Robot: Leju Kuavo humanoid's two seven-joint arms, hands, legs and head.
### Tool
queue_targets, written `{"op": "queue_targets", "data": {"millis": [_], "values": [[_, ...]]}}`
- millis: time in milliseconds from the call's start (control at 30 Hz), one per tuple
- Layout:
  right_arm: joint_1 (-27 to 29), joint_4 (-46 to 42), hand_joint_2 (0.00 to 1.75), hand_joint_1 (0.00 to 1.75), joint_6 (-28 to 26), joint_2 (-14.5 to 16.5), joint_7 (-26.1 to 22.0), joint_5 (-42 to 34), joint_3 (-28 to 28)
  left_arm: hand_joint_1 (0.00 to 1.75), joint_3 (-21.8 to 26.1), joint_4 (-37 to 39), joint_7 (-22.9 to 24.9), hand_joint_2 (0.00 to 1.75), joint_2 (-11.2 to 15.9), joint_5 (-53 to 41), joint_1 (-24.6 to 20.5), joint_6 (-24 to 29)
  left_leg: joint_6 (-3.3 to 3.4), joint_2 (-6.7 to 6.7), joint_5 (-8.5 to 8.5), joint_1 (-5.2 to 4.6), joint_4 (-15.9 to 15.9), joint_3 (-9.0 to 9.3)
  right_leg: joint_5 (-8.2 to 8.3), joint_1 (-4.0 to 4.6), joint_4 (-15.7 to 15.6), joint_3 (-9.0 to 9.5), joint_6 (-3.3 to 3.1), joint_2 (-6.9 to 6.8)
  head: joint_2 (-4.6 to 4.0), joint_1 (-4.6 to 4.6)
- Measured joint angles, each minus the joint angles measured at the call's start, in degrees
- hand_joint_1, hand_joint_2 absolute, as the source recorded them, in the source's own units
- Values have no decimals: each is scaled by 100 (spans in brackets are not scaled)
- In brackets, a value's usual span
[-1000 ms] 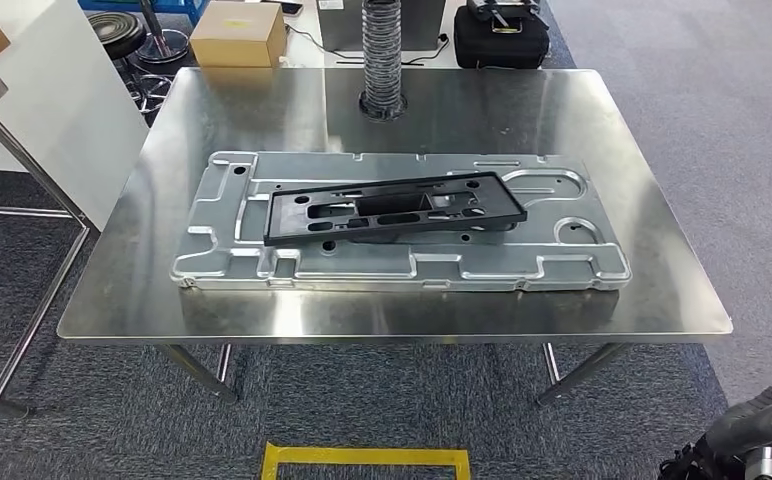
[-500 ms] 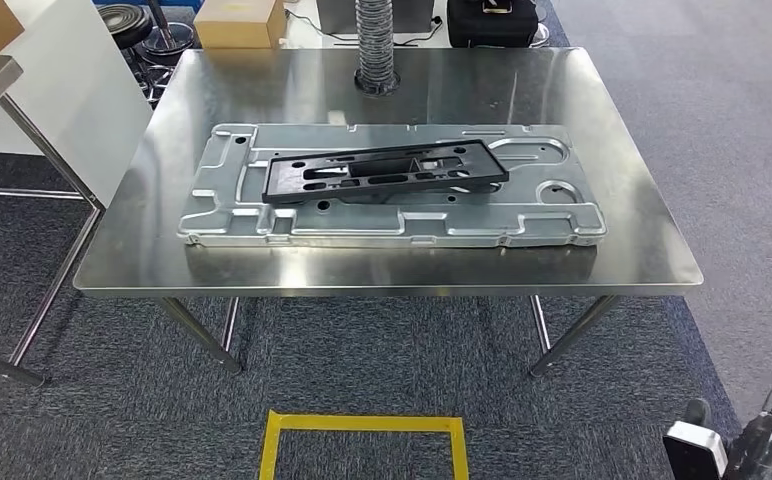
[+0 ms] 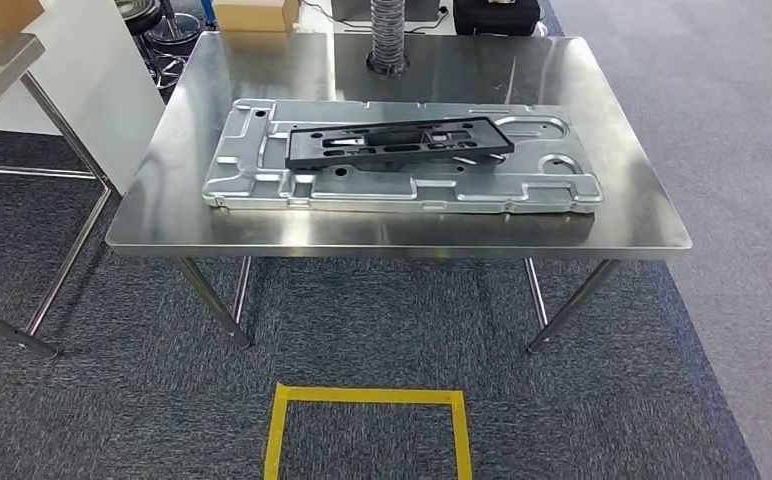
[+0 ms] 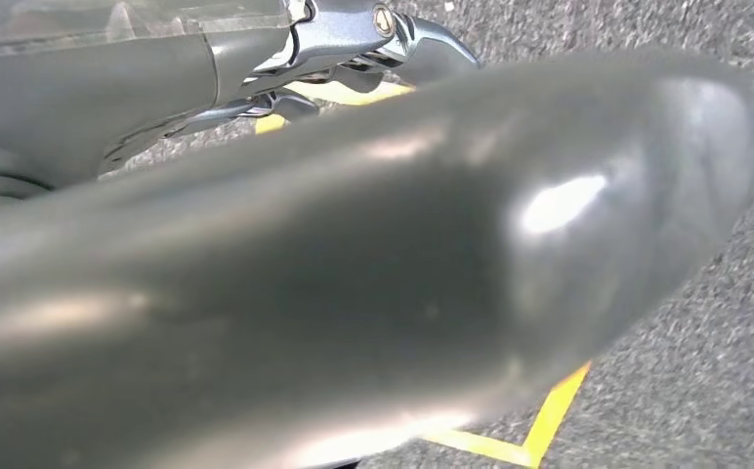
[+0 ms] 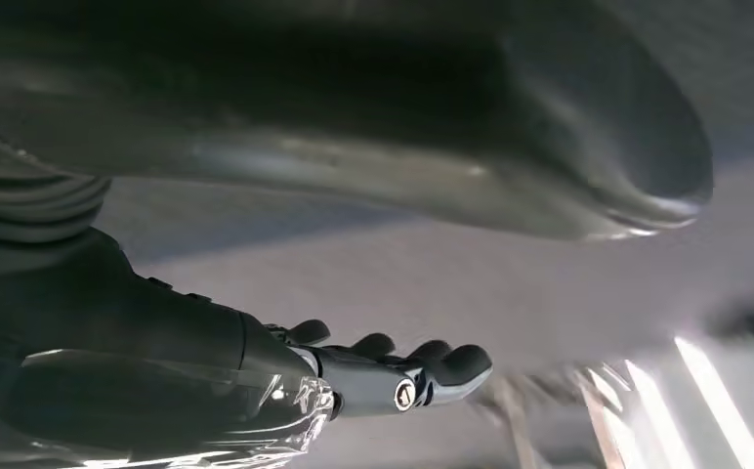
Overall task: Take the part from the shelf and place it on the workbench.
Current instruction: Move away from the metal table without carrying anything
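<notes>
Since a moment ago the whole view has pulled back and tilted, so the steel workbench (image 3: 162, 215) sits higher and farther off; that is the camera shifting, not the things on it. The right hand that showed low at the corner a second ago has dropped out of the head view. On the workbench the black part (image 3: 399, 143) lies flat across the upper middle of the big silver stamped plate (image 3: 402, 190), which rests on the bench top. A ribbed grey hose (image 3: 387, 35) stands at the bench's far edge. On the carpet in front of the workbench is a yellow tape square (image 3: 367, 396). The right hand (image 5: 393, 376) is empty, its fingers stretched out and apart. The left hand (image 4: 354, 44) is mostly hidden behind its thumb, so I cannot tell how its fingers lie.
</notes>
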Motion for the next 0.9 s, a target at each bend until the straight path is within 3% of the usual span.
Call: {"op": "queue_targets", "data": {"millis": [33,67,133,167,200,267,300,333,367,433,500,567,633,667,733,800,833,867,900], "values": [[-50,268,0,0,107,-22,192,33,-68,0,-13,0,10,0,-13,-4,-11,-8,-31,14,44,0,9,-23,-77,22,-304,184,-36,1,0,1],[-87,509,0,0,259,-37,402,50,-142,0,-32,0,25,0,-18,-12,-20,-14,-63,26,92,2,4,-37,-118,43,-456,253,-65,1,0,0],[-131,903,0,0,593,-39,784,39,-295,0,-82,0,55,0,-21,-33,-25,-21,-133,24,116,8,15,-89,-23,33,-508,178,-126,-2,0,8],[-153,1058,0,0,745,-34,950,24,-370,0,-106,0,66,0,-24,-42,-17,-24,-164,11,-8,10,102,-139,49,20,-522,112,-161,-1,0,2],[-179,1204,0,0,879,-23,1092,6,-440,0,-127,0,75,0,-27,-48,-8,-28,-193,-3,-248,15,301,-212,128,5,-532,26,-193,4,0,-5],[-219,1443,0,0,1124,7,1344,-22,-559,0,-161,0,89,0,-33,-52,-5,-36,-233,-17,-862,41,986,-367,265,14,-508,-164,-235,27,-1,-24],[-230,1541,0,0,1230,24,1461,-25,-607,0,-181,0,91,0,-34,-56,-9,-40,-247,-17,-1046,48,1348,-414,331,21,-489,-265,-242,36,-1,-28],[-240,1629,0,0,1330,42,1588,-6,-647,0,-206,0,91,0,-33,-63,-14,-44,-255,-17,-1069,50,1585,-398,395,29,-463,-369,-245,45,-1,-27],[-250,1707,0,0,1422,59,1709,29,-675,0,-231,0,91,0,-33,-76,-17,-49,-255,-19,-956,51,1642,-305,453,34,-430,-475,-243,52,-1,-28],[-265,1839,0,0,1597,94,1906,119,-700,0,-269,0,91,0,-33,-101,-24,-62,-228,-31,-615,51,1175,141,551,40,-347,-673,-223,71,0,-29],[-277,1938,0,0,1776,129,2018,206,-701,0,-287,0,90,0,-28,-114,-42,-83,-169,-70,-625,36,276,743,633,53,-273,-805,-180,82,0,-26],[-297,2019,0,0,1968,153,2092,298,-700,0,-313,0,82,0,-24,-121,-50,-109,-108,-98,-755,8,-242,1026,735,49,-266,-848,-122,81,0,-33],[-310,2081,0,0,2126,163,2140,378,-699,0,-349,0,73,0,-29,-122,-42,-122,-35,-78,-660,13,-297,964,810,41,-289,-880,-56,95,0,-53],[-313,2106,0,0,2183,168,2162,407,-697,0,-366,0,69,0,-33,-122,-43,-125,9,-60,-591,27,-314,905,716,41,-228,-928,-27,101,0,-55],[-316,2147,0,0,2267,178,2193,452,-696,0,-392,0,57,0,-39,-118,-43,-125,76,-22,-445,50,-331,749,201,24,209,-1083,24,104,0,-30],[-326,2180,0,0,2330,186,2212,496,-695,0,-404,0,46,0,-38,-109,-34,-125,90,2,-325,45,-303,570,-347,-3,979,-1242,68,89,0,-3],[-333,2197,0,0,2356,190,2223,523,-693,0,-407,0,42,0,-37,-106,-32,-124,83,12,-269,45,-277,476,-422,-18,1292,-1265,85,83,0,-1],[-339,2212,0,0,2381,194,2239,552,-689,0,-409,0,40,0,-37,-104,-32,-123,71,21,-214,46,-240,375,-353,-33,1455,-1212,97,75,0,0],[-343,2224,0,0,2403,197,2252,582,-681,0,-410,0,39,0,-37,-102,-32,-123,56,26,-166,50,-196,272,-179,-46,1393,-1056,104,66,0,4]]}}
